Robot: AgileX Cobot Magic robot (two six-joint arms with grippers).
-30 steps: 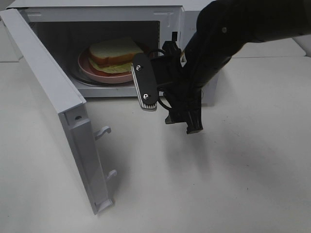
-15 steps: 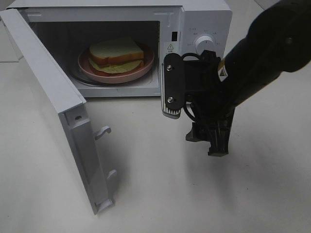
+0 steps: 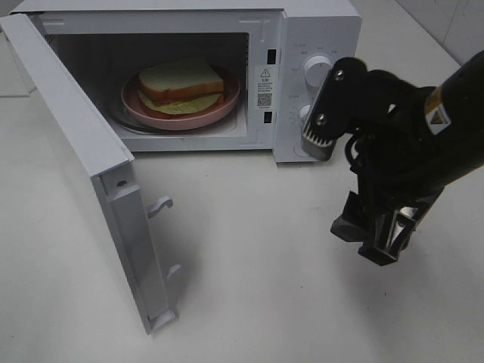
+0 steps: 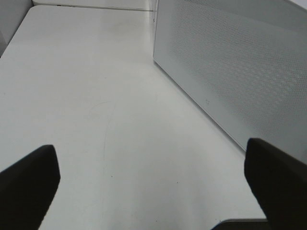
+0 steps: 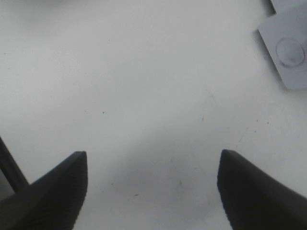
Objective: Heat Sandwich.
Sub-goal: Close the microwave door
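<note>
The sandwich [image 3: 180, 85], white bread with a tan crust and pale filling, lies on a round pink plate [image 3: 219, 110] inside the white microwave [image 3: 318, 30]. The microwave door [image 3: 83, 159] hangs wide open to the left. My right gripper [image 3: 380, 240] hovers over the table in front of the microwave's control panel, pointing down, jaws apart and empty. In the right wrist view, the right gripper [image 5: 152, 187] frames mostly bare table. The left gripper [image 4: 153, 187] is open and empty beside the perforated outer face of the open microwave door [image 4: 240, 72]; it does not show in the exterior view.
Two knobs [image 3: 316, 69] sit on the control panel, partly behind my right arm. Door latches [image 3: 160, 204] stick out from the open door's edge. A microwave knob [image 5: 289, 51] shows in the right wrist view. White table [image 3: 249, 287] surrounds everything.
My right arm has drawn back from the microwave opening, moving right and toward the front of the table. The sandwich and plate stay inside, unmoved.
</note>
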